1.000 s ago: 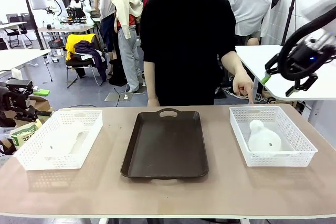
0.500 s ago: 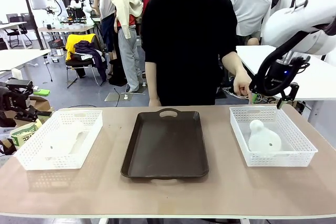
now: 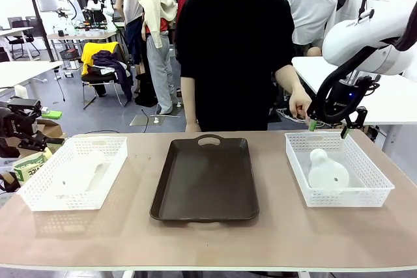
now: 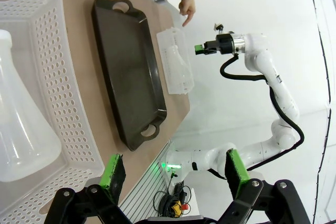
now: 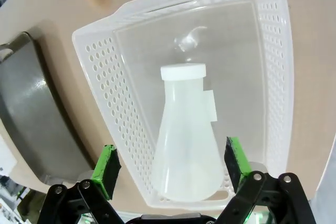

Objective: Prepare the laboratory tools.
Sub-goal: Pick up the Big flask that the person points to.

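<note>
A brown tray (image 3: 205, 180) lies in the middle of the table (image 3: 273, 239). A white basket full of little holes sits on each side of it. The left basket (image 3: 58, 198) is at 9 o'clock from the tray. The right basket (image 3: 348, 196) is at 3 o'clock.

The right flask (image 3: 326, 171) lies on its side in the middle of the right basket. Its thin neck points to 12 o'clock, toward the person. The left flask (image 3: 79, 175) lies in the left basket and is hard to see through the holes in the front view. In the left wrist view it looks big and cloudy white, with its wide bottom close to the camera.

The right gripper (image 3: 328, 128) hangs in the air over the far edge of the right basket, at 12 o'clock from the right flask. Its two fingers are spread wide apart and hold nothing. In the right wrist view the green pads stand on both sides of the flask's wide bottom, but the gripper is up above it and does not touch it.

The person's hand (image 3: 300, 104) points down just beside the right gripper, at 10 o'clock from it.

The left gripper (image 4: 175, 169) is out past the left end of the table, at 11 o'clock from the left basket. Its fingers are spread wide too, with nothing between them.
</note>
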{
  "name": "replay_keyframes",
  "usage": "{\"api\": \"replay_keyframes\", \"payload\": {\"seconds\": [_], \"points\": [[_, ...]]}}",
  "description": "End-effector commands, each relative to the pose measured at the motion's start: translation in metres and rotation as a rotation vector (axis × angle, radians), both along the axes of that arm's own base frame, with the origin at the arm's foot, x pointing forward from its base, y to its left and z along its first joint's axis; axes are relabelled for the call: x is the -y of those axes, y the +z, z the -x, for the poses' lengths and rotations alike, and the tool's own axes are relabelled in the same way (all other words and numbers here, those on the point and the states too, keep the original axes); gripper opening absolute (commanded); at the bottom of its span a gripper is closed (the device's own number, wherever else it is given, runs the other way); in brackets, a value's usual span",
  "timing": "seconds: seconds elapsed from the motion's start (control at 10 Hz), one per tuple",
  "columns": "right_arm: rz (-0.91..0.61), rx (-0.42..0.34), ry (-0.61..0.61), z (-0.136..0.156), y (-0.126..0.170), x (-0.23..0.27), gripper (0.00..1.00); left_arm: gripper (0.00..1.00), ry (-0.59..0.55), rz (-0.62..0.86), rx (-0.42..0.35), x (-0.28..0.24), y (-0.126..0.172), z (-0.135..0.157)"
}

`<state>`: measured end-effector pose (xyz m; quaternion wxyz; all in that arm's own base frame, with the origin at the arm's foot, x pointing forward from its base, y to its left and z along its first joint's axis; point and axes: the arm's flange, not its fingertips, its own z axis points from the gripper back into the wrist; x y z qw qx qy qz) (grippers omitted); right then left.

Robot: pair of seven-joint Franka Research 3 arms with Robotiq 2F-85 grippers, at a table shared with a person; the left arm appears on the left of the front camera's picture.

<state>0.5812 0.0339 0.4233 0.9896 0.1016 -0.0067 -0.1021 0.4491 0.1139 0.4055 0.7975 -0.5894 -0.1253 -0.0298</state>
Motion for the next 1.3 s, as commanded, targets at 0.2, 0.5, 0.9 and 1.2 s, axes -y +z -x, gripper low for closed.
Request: {"api": "replay_keyframes", "payload": {"seconds": [0.2,0.5,0.9,1.2], "points": [[0.133,0.017,-0.061,0.009,-0.012,-0.006,1.00,1.00,0.003,0.000,0.003,-0.001,0.001,0.001],[0.300,0.048,-0.174,0.007,-0.039,-0.032,1.00,1.00,0.003,0.000,0.003,-0.001,0.001,0.001],[0.348,0.096,-0.122,0.004,-0.063,-0.049,1.00,1.00,0.003,0.000,0.003,-0.001,0.001,0.001],[0.308,0.128,-0.018,-0.004,-0.074,-0.046,1.00,1.00,0.003,0.000,0.003,-0.001,0.001,0.001]]}}
